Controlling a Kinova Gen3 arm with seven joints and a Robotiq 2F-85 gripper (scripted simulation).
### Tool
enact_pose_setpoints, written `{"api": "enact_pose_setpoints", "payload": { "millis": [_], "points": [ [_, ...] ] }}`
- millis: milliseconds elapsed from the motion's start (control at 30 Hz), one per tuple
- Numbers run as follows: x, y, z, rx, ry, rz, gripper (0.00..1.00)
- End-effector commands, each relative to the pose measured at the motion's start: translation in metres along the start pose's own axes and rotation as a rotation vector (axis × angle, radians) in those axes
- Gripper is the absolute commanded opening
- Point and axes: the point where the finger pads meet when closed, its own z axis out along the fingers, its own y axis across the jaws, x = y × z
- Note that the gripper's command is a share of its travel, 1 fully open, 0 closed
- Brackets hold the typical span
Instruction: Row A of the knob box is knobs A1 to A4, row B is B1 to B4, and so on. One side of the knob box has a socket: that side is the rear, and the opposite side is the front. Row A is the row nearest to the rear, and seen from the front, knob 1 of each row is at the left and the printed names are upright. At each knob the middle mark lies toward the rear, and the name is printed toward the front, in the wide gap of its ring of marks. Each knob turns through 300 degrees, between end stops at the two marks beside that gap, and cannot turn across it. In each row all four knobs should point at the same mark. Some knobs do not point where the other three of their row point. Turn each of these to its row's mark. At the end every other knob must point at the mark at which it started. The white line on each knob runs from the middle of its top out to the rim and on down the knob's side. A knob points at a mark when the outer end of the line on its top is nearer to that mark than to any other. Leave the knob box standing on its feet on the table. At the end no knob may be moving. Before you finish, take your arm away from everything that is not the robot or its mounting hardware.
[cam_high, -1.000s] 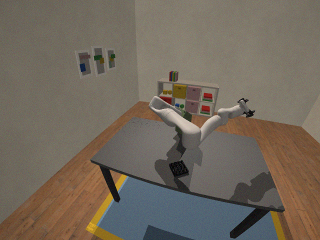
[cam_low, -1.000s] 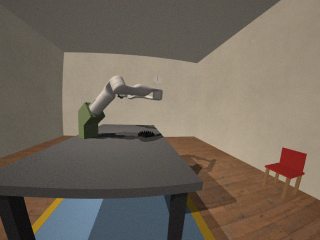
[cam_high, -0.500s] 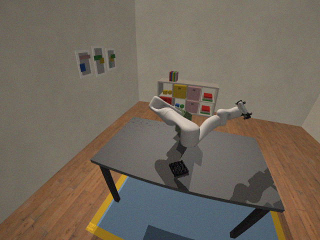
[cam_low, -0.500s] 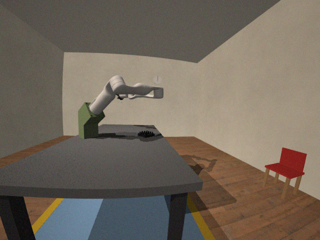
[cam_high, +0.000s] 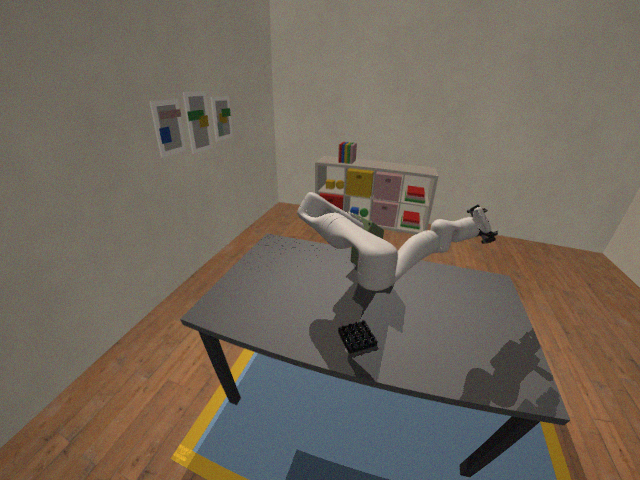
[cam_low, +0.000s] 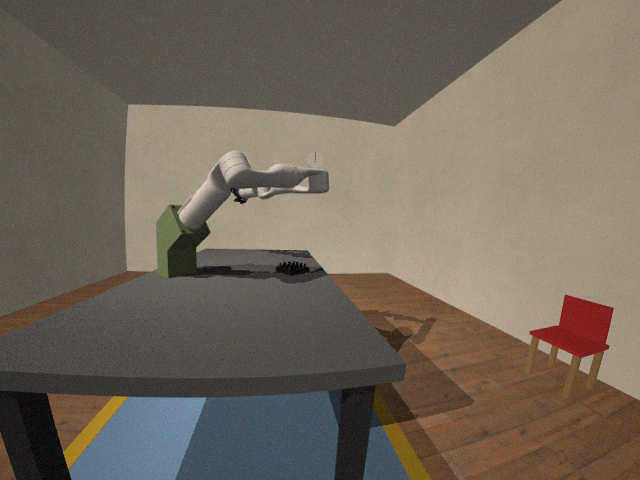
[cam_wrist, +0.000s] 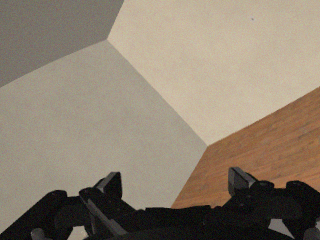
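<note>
Wide open, with nothing between its fingers, the gripper (cam_high: 484, 224) (cam_low: 238, 196) (cam_wrist: 174, 182) hangs high and well apart from the knob box (cam_high: 359, 336) (cam_low: 293, 270). Taking twelve as the top of each picture, the top view puts it between one and two o'clock from the box. In the exterior view it lies towards eleven o'clock from the box, partly behind the white arm (cam_high: 377, 260) (cam_low: 202, 204).

The knob box sits on the dark grey table (cam_high: 444, 310) (cam_low: 206, 330), with its knobs upward. From the table's middle in the top view, it lies between seven and eight o'clock, near the long edge on the six o'clock side. The green pedestal (cam_low: 169, 242) stands at about nine o'clock from the box in the exterior view. Shadow falls around the box. Its knobs are too small and dark to tell which marks their white lines point at; the socket and printed names cannot be made out either.

In the wrist view, one finger stands towards seven o'clock and the other towards four, well apart. Beyond them are two pale walls meeting in a corner, the ceiling (cam_wrist: 50, 35) towards ten o'clock and the wooden floor (cam_wrist: 270, 142) towards four.
</note>
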Motion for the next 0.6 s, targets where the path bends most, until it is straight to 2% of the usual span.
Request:
{"api": "enact_pose_setpoints", "payload": {
  "millis": [0, 133, 167, 433, 467, 567],
  "points": [
    [0.005, -0.002, -0.002, -0.002, 0.002, -0.011, 1.00],
    [0.005, -0.002, -0.002, -0.002, 0.002, -0.011, 1.00],
    [-0.008, 0.003, -0.009, -0.017, -0.036, 0.005, 1.00],
    [-0.008, 0.003, -0.009, -0.017, -0.036, 0.005, 1.00],
    [-0.020, 0.009, -0.016, -0.034, -0.074, 0.021, 1.00],
    [-0.020, 0.009, -0.016, -0.034, -0.074, 0.021, 1.00]
  ]
}}
